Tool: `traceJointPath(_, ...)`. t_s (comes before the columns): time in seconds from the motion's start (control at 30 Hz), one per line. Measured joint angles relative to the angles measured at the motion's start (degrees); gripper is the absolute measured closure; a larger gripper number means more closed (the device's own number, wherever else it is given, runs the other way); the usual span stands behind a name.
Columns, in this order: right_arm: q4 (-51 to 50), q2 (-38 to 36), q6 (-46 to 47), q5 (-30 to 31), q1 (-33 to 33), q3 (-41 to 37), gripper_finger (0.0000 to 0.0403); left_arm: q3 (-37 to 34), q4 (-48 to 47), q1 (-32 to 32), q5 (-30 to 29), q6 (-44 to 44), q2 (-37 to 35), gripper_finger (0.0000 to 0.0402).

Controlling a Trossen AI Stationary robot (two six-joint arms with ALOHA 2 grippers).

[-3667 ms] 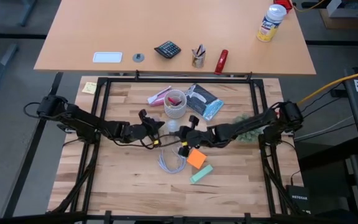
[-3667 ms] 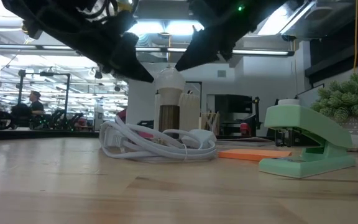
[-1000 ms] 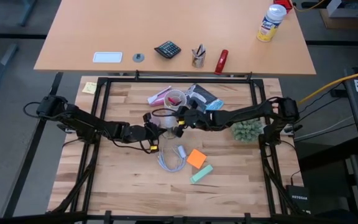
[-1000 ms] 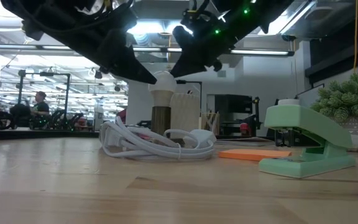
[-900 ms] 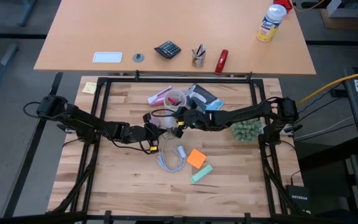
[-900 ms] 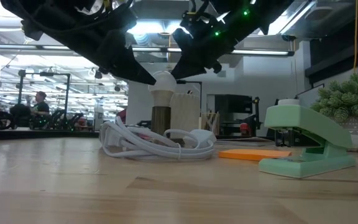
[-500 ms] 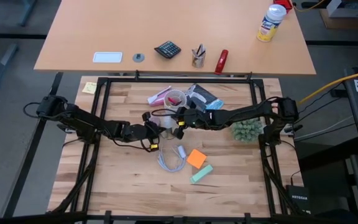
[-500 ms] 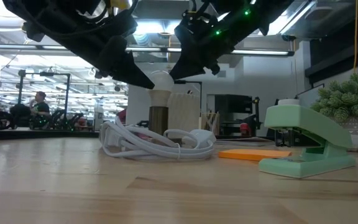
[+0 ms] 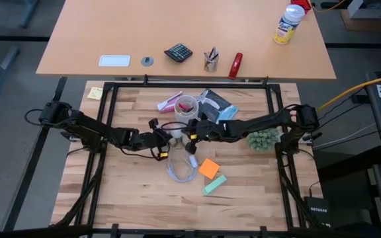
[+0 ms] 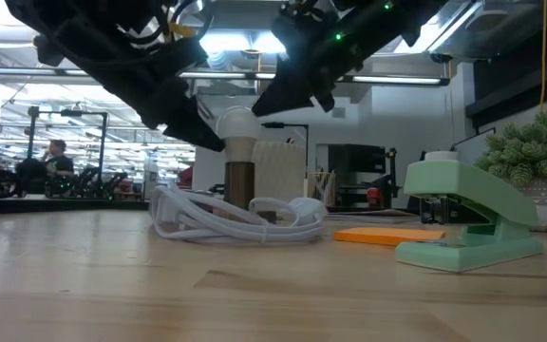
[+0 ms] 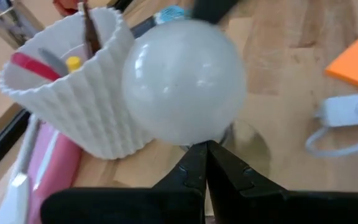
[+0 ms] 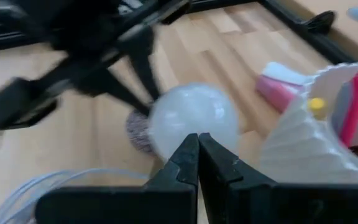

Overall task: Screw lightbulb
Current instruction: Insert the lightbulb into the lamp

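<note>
Both arms reach in low over the middle of the table, nearly meeting tip to tip. Left arm extends from the left edge, forearm angled slightly toward the centre; left gripper (image 9: 165,139) has its jaws pressed together, fingertips (image 11: 205,163) touching. Right arm stretches from the right edge in a long, nearly straight line across the table; right gripper (image 9: 188,135) likewise has both fingers closed against each other. Seen from table height, both wrists slant downward toward one another.

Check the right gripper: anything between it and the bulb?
Nothing visible. The right gripper, shut, points straight at the bulb with open air between. The white cup stands off to one side and the left gripper is opposite.
</note>
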Motion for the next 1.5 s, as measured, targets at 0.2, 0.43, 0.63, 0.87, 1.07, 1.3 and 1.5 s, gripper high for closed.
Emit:
traceJointPath(0.2, -0.5, 0.3, 0.5, -2.8, 2.3, -0.1, 0.0396, 0.2, -1.2, 0.0, -1.6, -0.9, 0.0, 0.0400)
traceJointPath(0.43, 0.0, 0.3, -0.9, 4.2, 5.9, -0.1, 0.0396, 0.2, -1.7, -0.5, -1.8, -1.1, -0.1, 0.0400)
traceJointPath(0.63, 0.1, 0.2, -4.2, 15.7, 7.2, -0.1, 0.0396, 0.2, -2.6, -2.8, -1.7, -1.1, -1.5, 0.0400)
traceJointPath(0.87, -0.2, 0.2, -4.5, 19.5, 3.6, -0.1, 0.0396, 0.2, -2.2, -6.2, -1.4, -0.7, -3.7, 0.0400)
traceJointPath(1.07, -0.8, 0.2, -4.2, 13.4, -1.0, -0.1, 0.0396, 0.2, 1.0, -6.0, -1.4, 0.7, -3.6, 0.0400)
traceJointPath(1.3, -0.7, 0.2, -4.1, 6.1, -2.4, -0.1, 0.0396, 0.2, 1.0, -3.1, -1.4, 1.6, -3.5, 0.0400)
traceJointPath(1.5, -1.2, 0.1, -3.9, 4.9, -1.4, -0.1, 0.0396, 0.1, 0.7, -1.3, -1.1, 1.6, -3.5, 0.0400)
